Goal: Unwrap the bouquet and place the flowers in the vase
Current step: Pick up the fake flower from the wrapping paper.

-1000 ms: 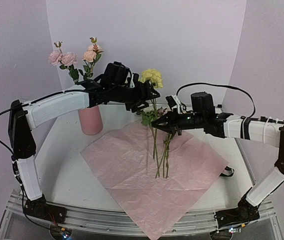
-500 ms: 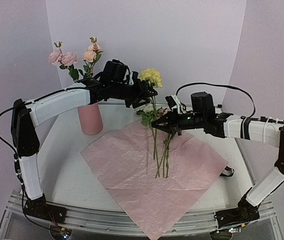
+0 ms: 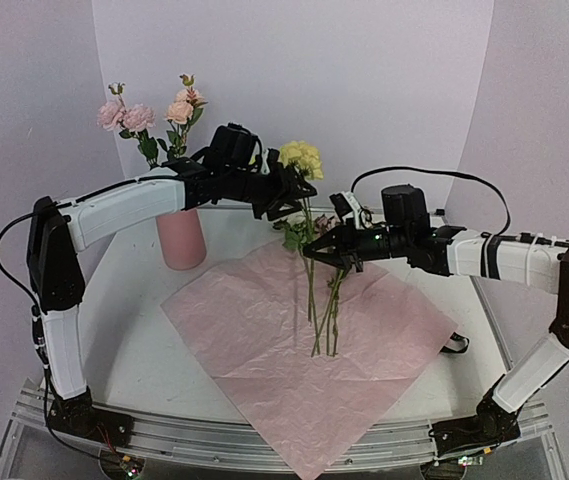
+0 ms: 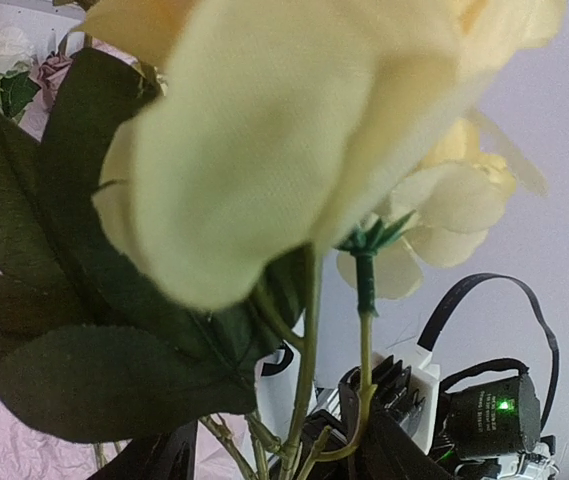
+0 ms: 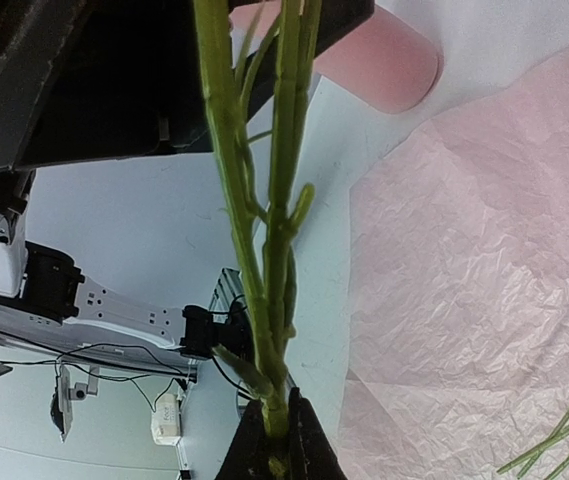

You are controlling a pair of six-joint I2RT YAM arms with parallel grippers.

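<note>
Looking down from overhead, I have the right gripper (image 3: 311, 252) reaching in from the right above the middle of the table (image 3: 124, 340). Its jaws are clamped on the flowers (image 3: 292, 238), gripping the thin green stems (image 3: 329, 310) partway up. My right wrist camera agrees, showing the two dark fingers pinched tight on a small bundle of stems at the bottom of its view. The bunch hangs roughly upright. Its yellow blooms (image 3: 303, 155) sit above both grippers, and its cut ends hang down over the pink paper sheet (image 3: 264, 330), which lies spread flat on the table. I cannot tell whether those ends touch the paper. The left gripper (image 3: 299, 192) comes in from the left, higher than the right one and just beneath the yellow blooms, with a finger on either side of the stems. My left wrist view is mostly filled by a blurred cream-yellow bloom and dark leaves. The fingers show only at the bottom edge with stems running between them, so I cannot tell whether those jaws are gripping or merely standing around the stems. The vase (image 3: 181, 240) stands upright at the back left, near the sheet's far edge. The left arm crosses in front of its top, and pink blooms (image 3: 124, 116) rise from it.
</note>
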